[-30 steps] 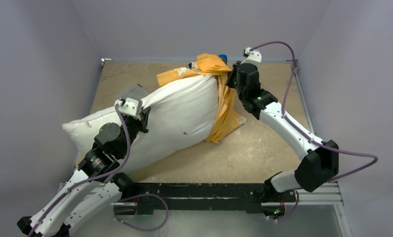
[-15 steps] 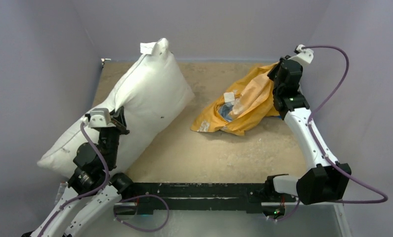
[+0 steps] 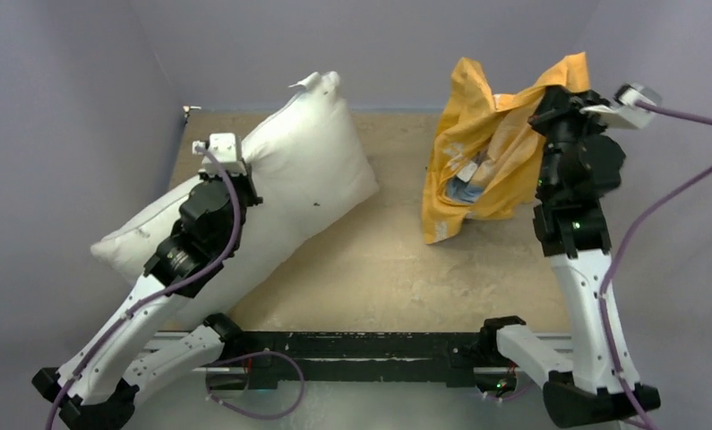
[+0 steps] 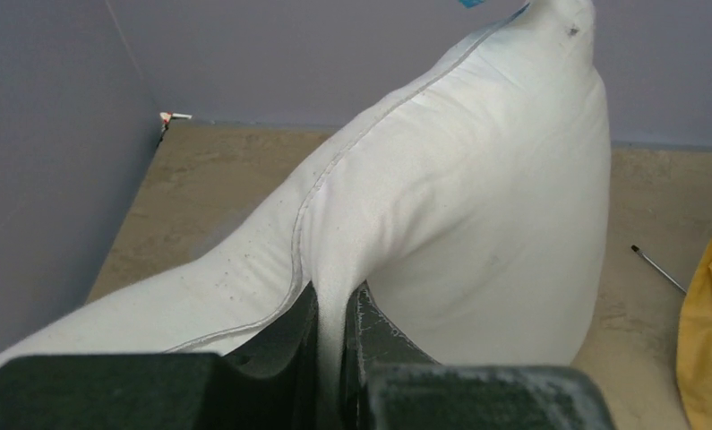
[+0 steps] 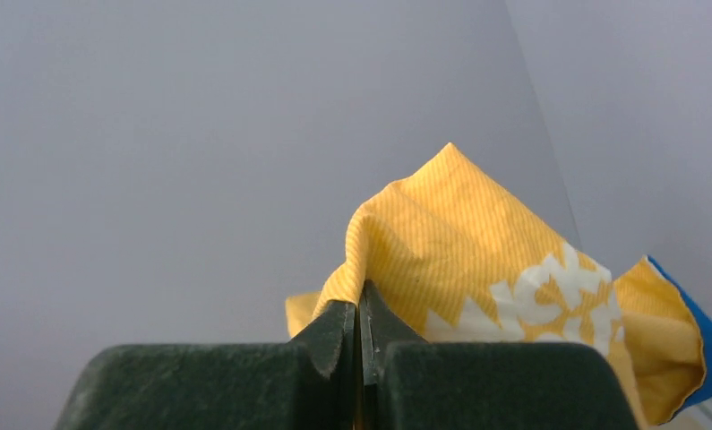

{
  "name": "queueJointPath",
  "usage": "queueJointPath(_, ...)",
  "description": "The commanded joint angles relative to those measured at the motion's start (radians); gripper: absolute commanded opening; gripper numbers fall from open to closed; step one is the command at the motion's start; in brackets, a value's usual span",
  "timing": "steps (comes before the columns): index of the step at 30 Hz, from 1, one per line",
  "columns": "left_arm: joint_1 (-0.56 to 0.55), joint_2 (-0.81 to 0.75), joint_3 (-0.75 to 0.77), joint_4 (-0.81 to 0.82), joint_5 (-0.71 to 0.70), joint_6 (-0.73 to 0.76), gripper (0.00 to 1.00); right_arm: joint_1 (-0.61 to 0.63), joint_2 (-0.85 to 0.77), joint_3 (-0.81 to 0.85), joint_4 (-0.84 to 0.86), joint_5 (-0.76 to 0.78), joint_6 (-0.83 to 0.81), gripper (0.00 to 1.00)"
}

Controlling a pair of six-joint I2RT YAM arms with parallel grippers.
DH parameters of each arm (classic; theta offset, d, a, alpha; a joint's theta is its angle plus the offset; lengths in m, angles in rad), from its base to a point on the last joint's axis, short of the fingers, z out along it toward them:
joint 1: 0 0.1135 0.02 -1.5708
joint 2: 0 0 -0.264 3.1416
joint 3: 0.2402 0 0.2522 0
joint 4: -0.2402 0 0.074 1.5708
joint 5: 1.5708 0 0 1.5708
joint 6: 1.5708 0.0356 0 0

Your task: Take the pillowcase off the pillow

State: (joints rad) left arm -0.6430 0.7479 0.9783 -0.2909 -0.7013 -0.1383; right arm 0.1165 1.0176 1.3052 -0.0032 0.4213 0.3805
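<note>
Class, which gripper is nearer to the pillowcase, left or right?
Right. The right gripper pinches the pillowcase at its top edge; the left gripper clamps the pillow, well apart from it.

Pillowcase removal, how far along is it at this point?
Done: the pillowcase is fully off the pillow, with bare table between them. In hand: the right fingers are shut on the pillowcase, holding it up so it hangs. The left fingers pinch the pillow at its seam. Left: probably only lowering and releasing both.
</note>
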Motion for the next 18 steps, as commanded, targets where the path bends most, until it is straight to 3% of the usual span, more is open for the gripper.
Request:
queueJointPath(1, 0.002, 0.086, 0.192, 0.006, 0.045, -0.149, 0.0, -0.004, -0.133, 0.034, 0.116, -0.04, -0.032, 0.0)
queueJointPath(9, 0.005, 0.242, 0.112, -0.082, 0.091, -0.314, 0.0, -0.004, -0.335, -0.233, 0.083, -0.054, 0.094, 0.0)
queueJointPath(10, 0.006, 0.256, 0.095, -0.094, 0.087, -0.332, 0.06, -0.004, -0.357, -0.28, 0.08, -0.056, 0.121, 0.0)
queueJointPath(16, 0.007, 0.234, 0.088, -0.178, 0.071, -0.358, 0.75, -0.004, -0.453, -0.502, 0.016, -0.089, 0.277, 0.0)
queueJointPath(18, 0.007, 0.182, 0.091, -0.209, 0.055, -0.345, 0.86, -0.004, -0.489, -0.546, 0.005, -0.106, 0.32, 0.0)
